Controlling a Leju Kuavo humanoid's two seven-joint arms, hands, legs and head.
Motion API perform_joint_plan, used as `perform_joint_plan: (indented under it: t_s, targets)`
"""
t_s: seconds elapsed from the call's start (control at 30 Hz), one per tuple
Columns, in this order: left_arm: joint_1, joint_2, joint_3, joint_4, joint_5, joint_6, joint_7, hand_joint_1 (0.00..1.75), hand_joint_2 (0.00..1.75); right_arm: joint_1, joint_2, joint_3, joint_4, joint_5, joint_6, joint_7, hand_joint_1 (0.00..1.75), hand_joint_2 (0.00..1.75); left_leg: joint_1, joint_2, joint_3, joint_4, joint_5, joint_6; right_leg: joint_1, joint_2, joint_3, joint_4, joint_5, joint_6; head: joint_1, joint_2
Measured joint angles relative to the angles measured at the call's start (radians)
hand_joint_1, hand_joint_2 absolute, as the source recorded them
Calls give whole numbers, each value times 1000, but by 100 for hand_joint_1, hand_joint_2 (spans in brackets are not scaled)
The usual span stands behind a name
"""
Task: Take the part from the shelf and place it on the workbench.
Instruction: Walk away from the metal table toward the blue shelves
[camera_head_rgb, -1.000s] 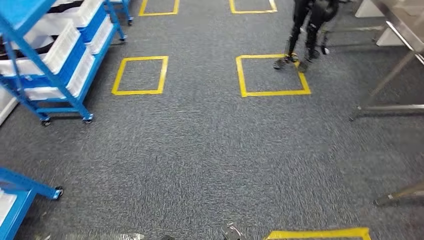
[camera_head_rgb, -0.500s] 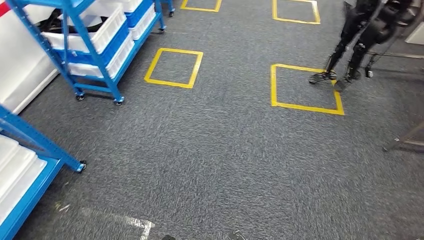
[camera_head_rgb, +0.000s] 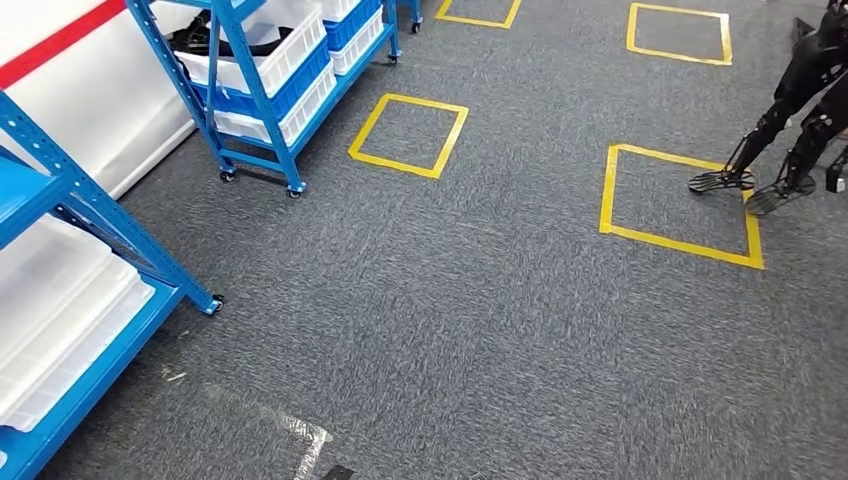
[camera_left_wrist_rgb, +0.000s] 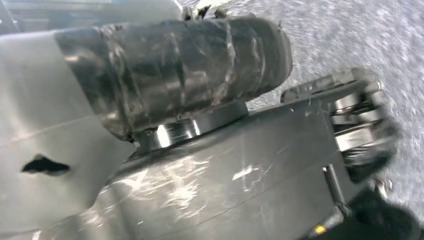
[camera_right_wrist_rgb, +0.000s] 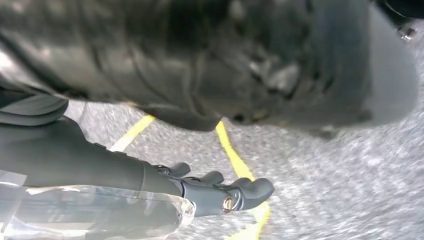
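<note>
Blue shelf (camera_head_rgb: 258, 100) ahead, dark part (camera_head_rgb: 200, 38) perhaps in its white bin (camera_head_rgb: 290, 50); probably light, stiff, best gripped mid-body. Left hand (camera_left_wrist_rgb: 225, 150) unreadable; right hand (camera_right_wrist_rgb: 200, 192) fingers loosely extended, hold unclear

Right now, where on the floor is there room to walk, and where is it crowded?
Bare carpet stretches wide between the near blue shelf and the yellow square. The far shelf crowds the left side, and a second robot's feet stand at that square's right edge.

near shelf (camera_head_rgb: 70, 200) cut off at frame edge, left hand (camera_left_wrist_rgb: 210, 150) blurred
</note>
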Motion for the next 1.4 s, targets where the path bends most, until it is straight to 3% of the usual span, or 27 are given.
perform_joint_plan:
  t_s: [0.07,0.1,0.13,0.17,0.23,0.3,0.4,0.47,0.53,0.57,0.6,0.63,0.7,0.77,0.83,0.87,0.9,0.93,0.97,1.03,1.1,1.13,1.17,1.2,1.27,1.33,1.4]
  targets:
    - [-4,1,0,0,1,1,2,0,0,3,0,2,2,2,3,2,0,0,4,34,-62,123,-47,-10,2,-31,5,0,-5,-3,-3,0]
    - [-5,1,0,0,2,1,3,0,0,4,0,3,4,2,5,2,0,0,6,41,-76,149,-46,-13,2,-46,8,0,-9,-3,-3,0]
    - [-5,2,0,0,3,1,3,0,0,4,0,4,6,2,6,3,0,0,8,45,-70,136,-27,-15,2,-60,12,0,-13,-3,-3,0]
    - [-5,2,0,0,4,1,4,0,0,4,0,5,6,3,7,3,0,0,9,52,-46,86,7,-15,2,-71,17,0,-17,-2,-3,0]
    - [-4,5,0,0,6,1,8,0,0,1,1,5,7,4,9,3,0,0,5,95,23,-53,67,-9,5,-89,29,0,-26,5,-3,0]
    - [-5,8,0,0,7,1,11,0,0,0,1,6,8,5,10,2,0,0,-3,123,56,-120,84,6,10,-104,37,0,-33,15,-3,0]
    - [-8,8,0,0,9,0,13,0,0,-3,1,10,10,10,13,2,0,0,-4,93,59,-129,84,24,11,-120,46,-2,-43,29,-2,0]
    - [-22,6,0,0,18,8,29,0,0,-7,1,17,11,30,27,0,0,0,2,72,66,-138,88,37,7,-79,28,45,-75,38,2,0]
    - [-63,-1,0,0,36,30,79,0,0,-9,2,31,11,62,50,0,0,0,3,45,67,-140,89,47,6,-26,-38,172,-131,40,7,0]
    - [-89,-5,0,0,45,42,111,0,0,-9,2,40,11,76,59,1,0,0,3,29,66,-139,89,49,6,-15,-76,239,-152,40,8,0]
    - [-113,-7,1,0,52,50,138,0,0,-8,2,49,11,85,65,2,0,0,2,12,66,-138,89,50,6,-11,-104,280,-155,40,8,0]
    - [-132,-8,4,1,59,53,156,0,0,-9,3,59,11,91,68,3,0,0,2,-5,67,-137,89,50,6,-8,-115,283,-139,39,8,0]
    - [-156,-7,10,1,69,55,168,0,0,-10,4,77,11,97,70,5,0,0,3,-34,70,-132,86,46,3,8,-83,181,-60,35,8,0]
    - [-168,-6,14,1,76,55,163,0,0,-12,5,91,11,99,70,4,0,0,2,-56,68,-123,81,38,-1,49,-36,62,-6,32,7,0]
    - [-174,-5,15,2,80,55,159,0,0,-13,6,104,11,98,70,4,0,0,2,-73,60,-120,80,27,0,67,-21,26,0,28,7,0]
    - [-175,-4,15,2,81,56,158,0,0,-13,6,109,11,97,70,3,0,0,4,-82,58,-121,82,22,2,56,-19,24,3,24,7,0]
    - [-175,-4,15,2,81,58,158,0,0,-13,7,114,11,96,70,2,0,0,6,-79,55,-121,81,17,2,45,-18,20,5,18,7,0]
    - [-175,-3,15,2,81,60,158,0,0,-14,7,118,11,95,70,1,0,0,4,-59,50,-113,75,11,1,35,-14,15,7,12,6,0]
    - [-177,-3,15,3,81,62,158,0,0,-14,7,121,10,94,70,0,0,0,3,-29,36,-87,59,5,0,22,-10,10,8,6,3,0]
    - [-183,-3,15,3,81,65,158,0,0,-14,8,127,11,91,70,0,0,0,4,30,-17,21,5,-6,1,-5,-4,5,6,-3,-3,0]
    - [-187,-5,16,2,84,69,158,0,0,-12,8,134,11,88,73,-1,0,0,10,45,-76,133,-33,-12,2,-34,0,5,1,-7,-5,0]
    - [-188,-5,16,2,87,71,159,0,0,-12,7,137,11,87,75,-1,0,0,12,47,-85,148,-27,-14,2,-48,3,5,-2,-7,-5,0]
    - [-188,-5,16,2,92,73,159,0,0,-12,7,140,11,87,78,-1,0,0,13,50,-75,125,-3,-15,2,-60,7,5,-6,-6,-5,0]
    - [-190,-5,16,2,96,75,160,0,0,-12,7,143,11,87,81,-1,0,0,14,58,-46,67,33,-14,2,-71,13,5,-10,-4,-5,0]
    - [-198,-5,16,3,101,77,161,0,0,-13,7,146,11,87,83,-1,0,0,6,100,22,-64,85,-4,5,-93,25,6,-20,3,-5,0]
    - [-207,-3,17,3,103,78,162,0,0,-14,7,148,11,88,83,-2,0,0,-4,125,48,-120,94,9,11,-113,31,4,-27,13,-3,0]
    - [-210,-2,21,3,106,78,164,0,0,-16,7,151,11,90,83,-3,0,0,-5,103,49,-125,95,19,14,-133,38,0,-32,22,-1,0]
